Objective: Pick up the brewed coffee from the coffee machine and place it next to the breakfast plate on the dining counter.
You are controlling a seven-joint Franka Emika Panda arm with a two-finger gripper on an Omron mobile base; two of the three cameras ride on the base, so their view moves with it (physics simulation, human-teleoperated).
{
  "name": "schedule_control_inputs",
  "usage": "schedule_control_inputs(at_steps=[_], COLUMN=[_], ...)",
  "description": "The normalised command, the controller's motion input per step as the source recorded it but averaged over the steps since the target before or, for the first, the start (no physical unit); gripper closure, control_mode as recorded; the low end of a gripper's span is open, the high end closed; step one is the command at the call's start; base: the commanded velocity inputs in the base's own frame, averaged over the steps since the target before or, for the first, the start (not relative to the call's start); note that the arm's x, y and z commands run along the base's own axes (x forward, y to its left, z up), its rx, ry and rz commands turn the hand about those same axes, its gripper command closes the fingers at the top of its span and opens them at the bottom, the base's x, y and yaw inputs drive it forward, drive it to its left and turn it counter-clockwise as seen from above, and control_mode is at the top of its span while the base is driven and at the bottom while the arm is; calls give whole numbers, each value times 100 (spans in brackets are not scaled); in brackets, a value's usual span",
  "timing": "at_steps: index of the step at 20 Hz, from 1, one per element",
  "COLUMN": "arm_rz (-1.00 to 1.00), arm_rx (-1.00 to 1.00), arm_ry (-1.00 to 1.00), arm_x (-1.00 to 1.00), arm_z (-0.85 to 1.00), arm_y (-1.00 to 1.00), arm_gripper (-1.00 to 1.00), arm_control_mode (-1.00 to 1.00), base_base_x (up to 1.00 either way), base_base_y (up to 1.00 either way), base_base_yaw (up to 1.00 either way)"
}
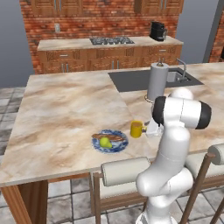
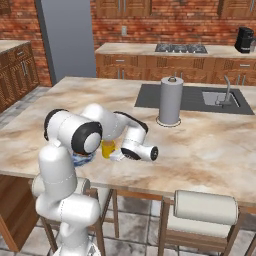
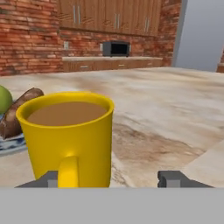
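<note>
The brewed coffee, a yellow mug (image 1: 136, 129) (image 2: 107, 148) holding brown liquid, stands upright on the dining counter (image 1: 65, 109) (image 2: 210, 145), just right of the breakfast plate (image 1: 109, 142) with its pear and sausage. My gripper (image 1: 151, 129) (image 2: 117, 156) sits low at the mug's right side, pointing at it. In the hand view the mug (image 3: 65, 135) is very close, handle toward me. My gripper (image 3: 111, 180) is open, fingers spread wide, the handle just inside the left fingertip (image 3: 48, 179). The plate's edge (image 3: 8, 144) shows at the left. The black coffee machine (image 1: 157, 30) (image 2: 244, 39) stands on the far worktop.
A paper towel roll (image 1: 157, 81) (image 2: 170, 100) stands behind the mug, beside the inset sink (image 1: 175, 76) (image 2: 220, 97) with its faucet. Padded stools (image 1: 124, 170) (image 2: 205, 207) line the counter's near edge. A stove worktop and cabinets run along the brick wall.
</note>
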Motion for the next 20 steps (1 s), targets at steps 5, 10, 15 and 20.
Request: schedule_control_inputs(at_steps=[5, 10, 15, 20], arm_rz=[0, 0, 0, 0], arm_rx=[-11, -7, -9, -1], arm_ry=[-1, 0, 0, -7], arm_x=[-31, -9, 0, -6], arm_z=[21, 4, -21, -50], arm_y=[28, 0, 0, -21], arm_gripper=[-100, -100, -100, -100], arm_control_mode=[-100, -100, -100, -100], base_base_x=[0, 0, 0, 0], base_base_y=[0, 0, 0, 0], base_base_yaw=[0, 0, 0, 0])
